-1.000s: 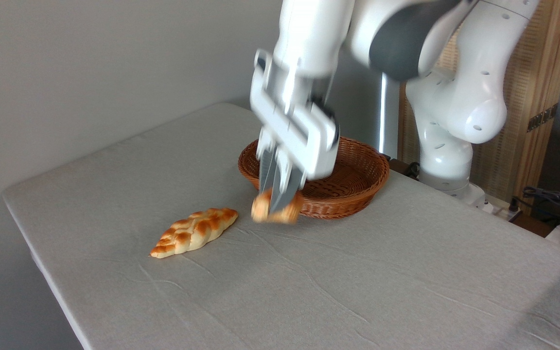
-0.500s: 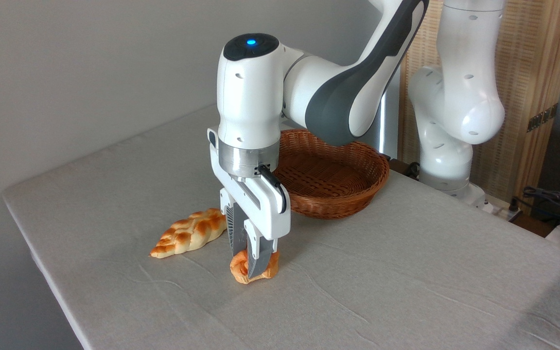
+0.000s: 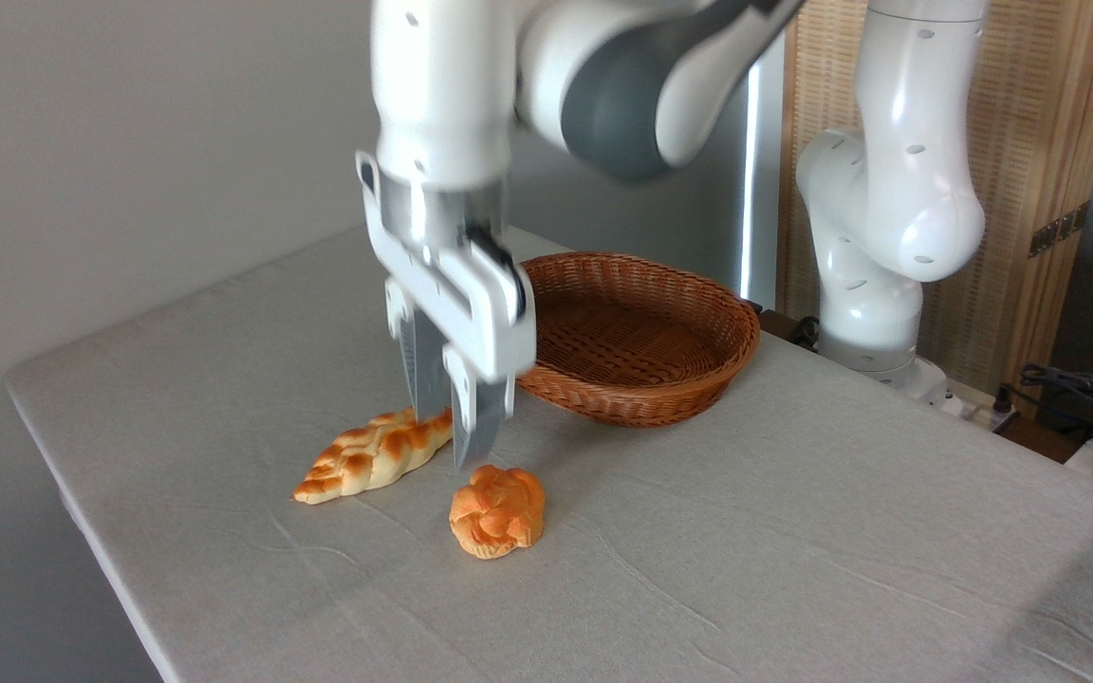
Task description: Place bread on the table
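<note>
My gripper (image 3: pixel 453 438) hangs just above the bread (image 3: pixel 497 509), fingers (image 3: pixel 473 422) pinching nothing; they look fairly wide apart, though blur makes the exact spread hard to judge. The bread sits flat on the table (image 3: pixel 793 531), clear of my tips and at about five o'clock from them. At its ten o'clock, near but not touching, lies the braided loaf (image 3: pixel 379 453); at its one o'clock, a little farther off, stands the wicker basket (image 3: pixel 641 332), which looks empty. By my reckoning the placing is done, since the bun rests on cloth and not in wicker. As for how it handles, I judge it light and compact, its knotted surface offering creases that resist slipping, and probably a little yielding under pressure. If I had to take it again, I would close across its rounded flanks, at the widest part, with modest force.
</note>
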Controlling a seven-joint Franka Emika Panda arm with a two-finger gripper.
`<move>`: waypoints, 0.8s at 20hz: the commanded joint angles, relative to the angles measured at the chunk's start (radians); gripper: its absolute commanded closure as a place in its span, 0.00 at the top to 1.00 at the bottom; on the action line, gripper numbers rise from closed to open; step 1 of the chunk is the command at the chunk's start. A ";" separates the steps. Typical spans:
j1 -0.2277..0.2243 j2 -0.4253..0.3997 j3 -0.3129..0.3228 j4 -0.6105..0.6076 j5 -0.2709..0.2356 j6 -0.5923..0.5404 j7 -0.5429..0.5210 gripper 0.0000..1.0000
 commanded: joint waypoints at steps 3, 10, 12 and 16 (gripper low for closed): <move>0.004 0.025 -0.079 0.246 0.006 -0.281 -0.253 1.00; 0.234 0.120 -0.306 0.410 0.006 -0.403 -0.298 1.00; 0.283 0.143 -0.336 0.416 0.006 -0.397 -0.293 1.00; 0.317 0.166 -0.363 0.450 0.029 -0.387 -0.289 1.00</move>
